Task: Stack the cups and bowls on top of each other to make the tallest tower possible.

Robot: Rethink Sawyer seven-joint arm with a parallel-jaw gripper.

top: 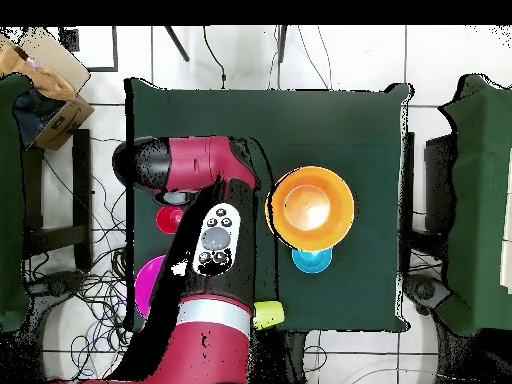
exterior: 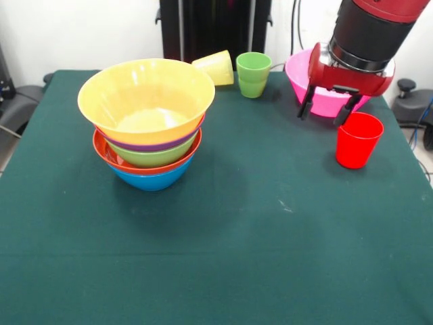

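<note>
The tower (exterior: 147, 122) stands left of centre: a blue bowl at the bottom, then red-orange, green and purple bowls, and a large yellow-orange bowl (top: 311, 207) on top. At the back a yellow cup (exterior: 215, 66) lies on its side beside an upright green cup (exterior: 253, 73). A large pink bowl (exterior: 306, 73) sits at the back right, with an upright red cup (exterior: 357, 139) in front of it. My gripper (exterior: 322, 118) hangs open and empty high in front of the pink bowl, just left of the red cup. In the overhead view the arm hides the gripper, and the red cup (top: 170, 218) and pink bowl (top: 150, 285) peek out beside it.
The dark green cloth (exterior: 257, 230) covers the table. In the overhead view my arm (top: 215, 240) lies across the table's left part, and chairs and cables stand around the table.
</note>
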